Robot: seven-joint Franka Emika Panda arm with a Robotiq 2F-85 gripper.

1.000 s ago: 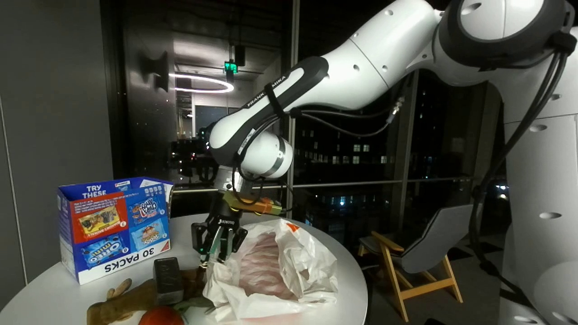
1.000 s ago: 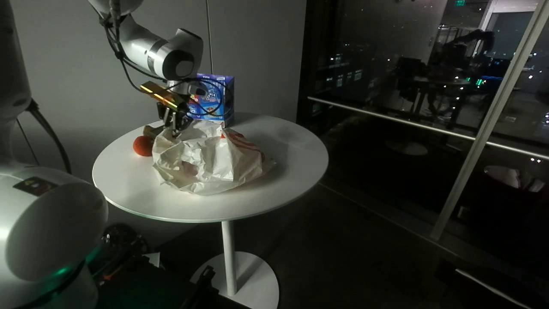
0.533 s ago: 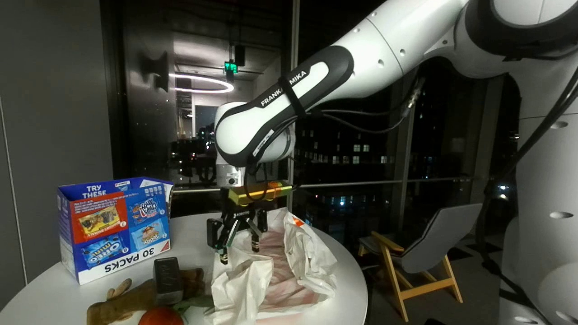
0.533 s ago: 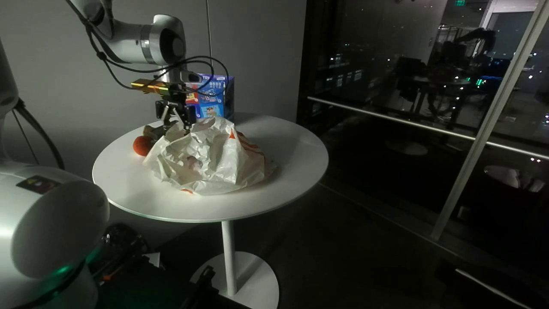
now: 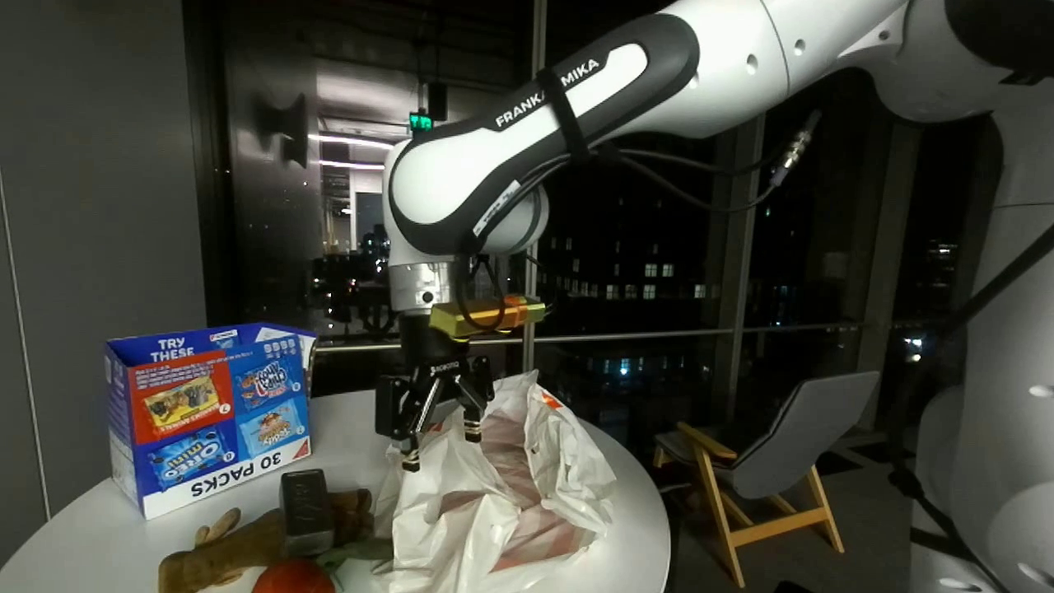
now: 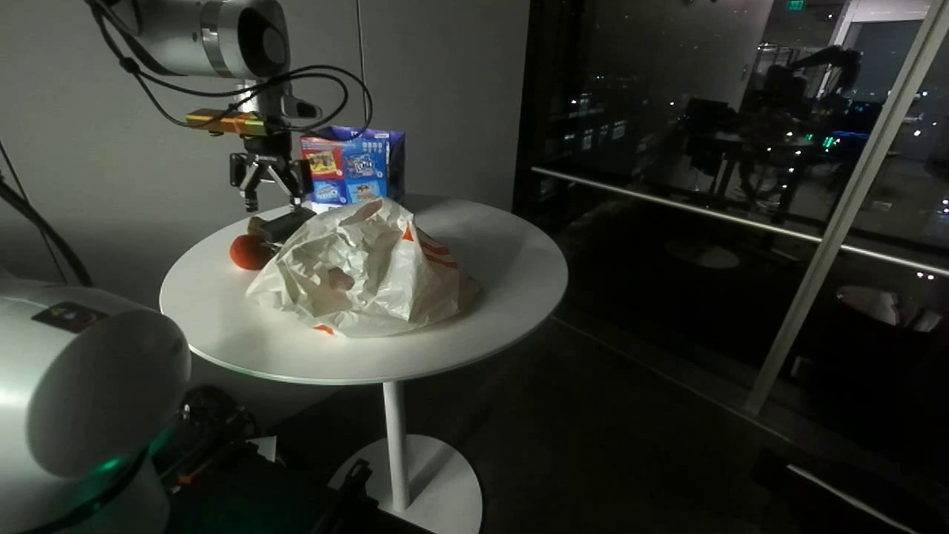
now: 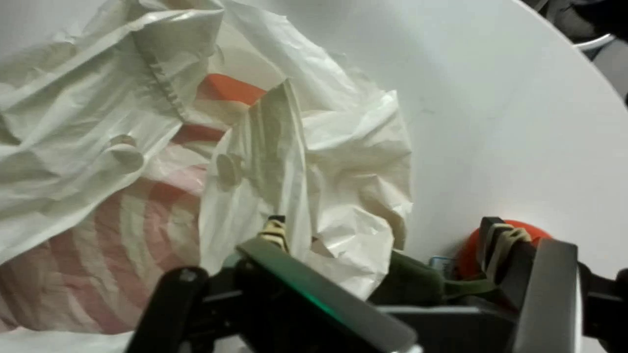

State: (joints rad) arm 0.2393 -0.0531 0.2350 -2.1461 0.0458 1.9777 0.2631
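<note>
pincer (image 5: pixel 441 446) spread wide near crumpled bag (image 6: pixel 378 274); dark block (image 5: pixel 306 512), round orange thing (image 6: pixel 250 252), snack box (image 5: pixel 218 420) share table (image 6: pixel 511 256)

In an exterior view the white arm (image 5: pixel 576 107) extends from two o'clock and bends down at the wrist (image 5: pixel 422 287), its black end effector (image 5: pixel 441 445) pointing toward six o'clock, the two fingers (image 7: pixel 520 267) spread well apart, tips at seven and four o'clock in the wrist view.
</note>
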